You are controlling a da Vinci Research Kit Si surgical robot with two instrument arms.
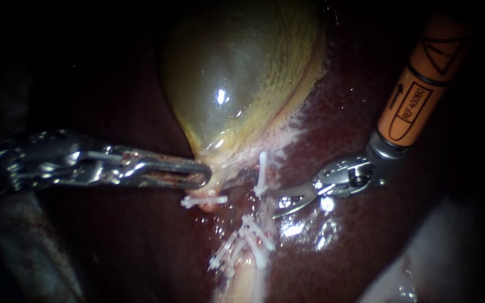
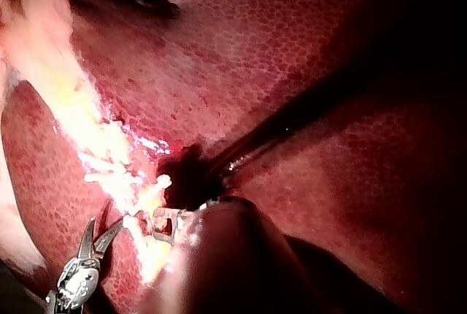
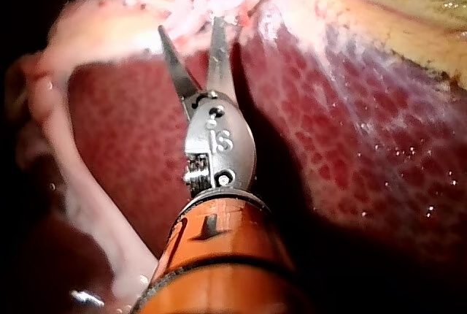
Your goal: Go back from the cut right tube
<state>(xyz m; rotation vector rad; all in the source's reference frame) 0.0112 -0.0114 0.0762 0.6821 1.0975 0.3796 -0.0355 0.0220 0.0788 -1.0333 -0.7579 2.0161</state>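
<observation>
The green-yellow gallbladder [image 1: 237, 84] hangs over the dark red liver [image 1: 338, 112]. My left instrument [image 1: 197, 174] comes in level from the left, its jaws shut on the gallbladder's neck. One white clip [image 1: 262, 173] stands upright below the neck, and another clip [image 1: 203, 200] lies crosswise under the left jaws. Several clips [image 1: 251, 238] sit lower on the pale tube stump [image 1: 242, 278]. My right instrument [image 1: 269, 205], on an orange shaft [image 1: 416, 95], has thin blades that stand open right beside the gap between the upper clip and the lower clips. The right wrist view shows the blades [image 3: 191, 33] apart, holding nothing.
Wet liver surface [image 1: 310, 230] glistens under the right blades. Pale tissue [image 1: 422, 264] lies at the lower right. In the left wrist view my right instrument [image 2: 98, 237] shows open beside the bright clipped strand [image 2: 109, 161]. A pale strand [image 3: 80, 182] runs beside the right shaft.
</observation>
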